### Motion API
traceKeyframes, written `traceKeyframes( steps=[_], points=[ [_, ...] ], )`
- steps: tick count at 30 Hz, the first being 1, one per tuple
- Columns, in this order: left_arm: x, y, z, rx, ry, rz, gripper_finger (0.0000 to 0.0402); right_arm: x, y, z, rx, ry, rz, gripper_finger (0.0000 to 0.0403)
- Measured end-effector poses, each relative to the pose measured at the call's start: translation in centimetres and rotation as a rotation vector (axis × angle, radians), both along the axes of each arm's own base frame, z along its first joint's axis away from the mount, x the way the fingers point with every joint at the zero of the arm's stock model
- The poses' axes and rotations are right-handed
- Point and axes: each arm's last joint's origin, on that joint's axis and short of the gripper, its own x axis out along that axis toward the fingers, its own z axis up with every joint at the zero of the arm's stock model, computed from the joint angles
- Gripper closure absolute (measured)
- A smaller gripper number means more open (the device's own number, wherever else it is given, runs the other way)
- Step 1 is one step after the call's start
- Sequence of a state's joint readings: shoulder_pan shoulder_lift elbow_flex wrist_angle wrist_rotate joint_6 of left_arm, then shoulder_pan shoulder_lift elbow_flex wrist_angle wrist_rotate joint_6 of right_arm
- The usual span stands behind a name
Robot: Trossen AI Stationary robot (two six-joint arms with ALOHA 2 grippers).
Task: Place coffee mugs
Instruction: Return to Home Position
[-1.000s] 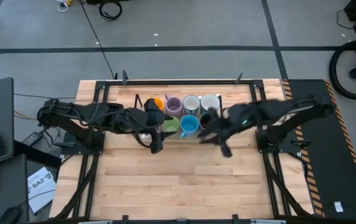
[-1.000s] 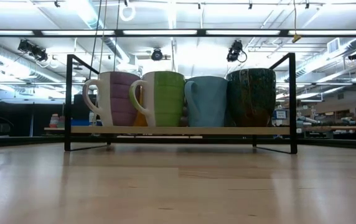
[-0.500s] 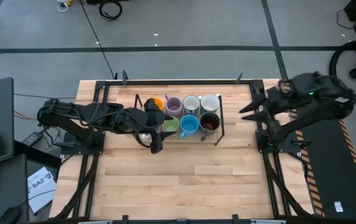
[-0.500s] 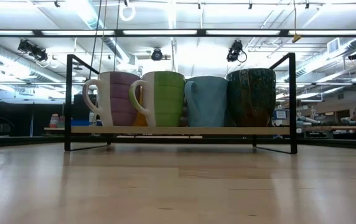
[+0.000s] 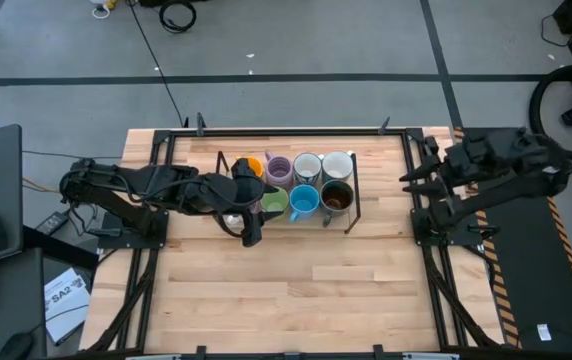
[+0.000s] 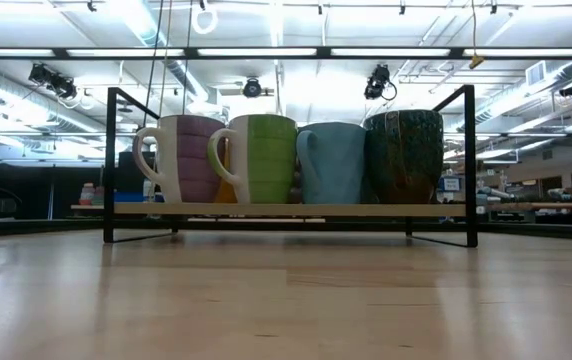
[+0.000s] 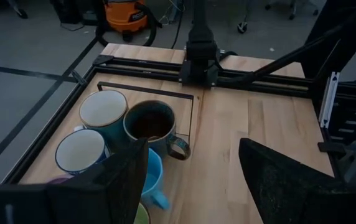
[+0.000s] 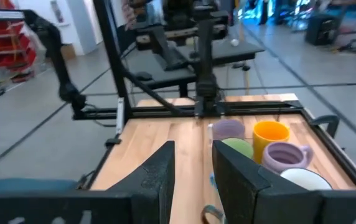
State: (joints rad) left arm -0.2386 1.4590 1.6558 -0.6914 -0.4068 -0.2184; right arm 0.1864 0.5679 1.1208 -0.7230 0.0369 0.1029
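Several coffee mugs stand upright in two rows on the wooden shelf (image 6: pixel 266 210) of a black wire rack (image 5: pixel 354 205) at the table's far middle. The low view shows a lilac mug (image 6: pixel 181 158), a green mug (image 6: pixel 261 158), a blue mug (image 6: pixel 331 162) and a dark glazed mug (image 6: pixel 404 155). Behind them stand an orange mug (image 5: pixel 253 165), a second lilac mug (image 5: pixel 279 168) and two white-looking mugs (image 5: pixel 307 166) (image 5: pixel 337 165). My left gripper (image 5: pixel 256 212) hovers open over the rack's left end, holding nothing. My right gripper (image 5: pixel 408 178) hangs near the table's right edge, fingers slightly apart and empty.
The near half of the wooden table (image 5: pixel 296 290) is bare board. Black rails (image 5: pixel 286 130) run along the table's far edge and sides. The right arm's base (image 5: pixel 446 220) stands at the right edge, and a grey floor lies beyond the table.
My right gripper has drawn back from the dark mug at the rack's right end toward the table's right edge, rising a little and levelling out. It carries nothing. The mugs stand as before.
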Motion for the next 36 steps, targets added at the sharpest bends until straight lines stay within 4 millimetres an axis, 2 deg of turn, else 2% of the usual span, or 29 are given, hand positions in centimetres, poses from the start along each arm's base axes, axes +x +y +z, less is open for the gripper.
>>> traceKeyframes(
  steps=[9, 21, 28, 31, 36],
  points=[
    [0.0, 0.1, 0.0, 0.0, 0.0, 0.005, 0.0143, -1.3, -0.3, -5.6, 0.033, -0.17, -0.025, 0.029],
    [0.0, 0.2, 0.0, 0.005, 0.001, 0.004, 0.0143, -4.1, -0.8, -10.6, 0.122, -0.345, -0.022, 0.029],
    [0.1, 0.2, 0.0, 0.004, 0.002, 0.004, 0.0143, -2.6, -0.5, -12.1, 0.124, -0.319, -0.019, 0.029],
    [0.1, 0.2, 0.0, 0.003, 0.002, 0.005, 0.0143, -1.8, -0.4, -12.9, 0.13, -0.371, -0.012, 0.029],
    [0.1, 0.2, 0.0, 0.004, 0.002, 0.005, 0.0143, -0.2, -0.1, -15.4, 0.12, -0.406, -0.021, 0.029]
  ],
)
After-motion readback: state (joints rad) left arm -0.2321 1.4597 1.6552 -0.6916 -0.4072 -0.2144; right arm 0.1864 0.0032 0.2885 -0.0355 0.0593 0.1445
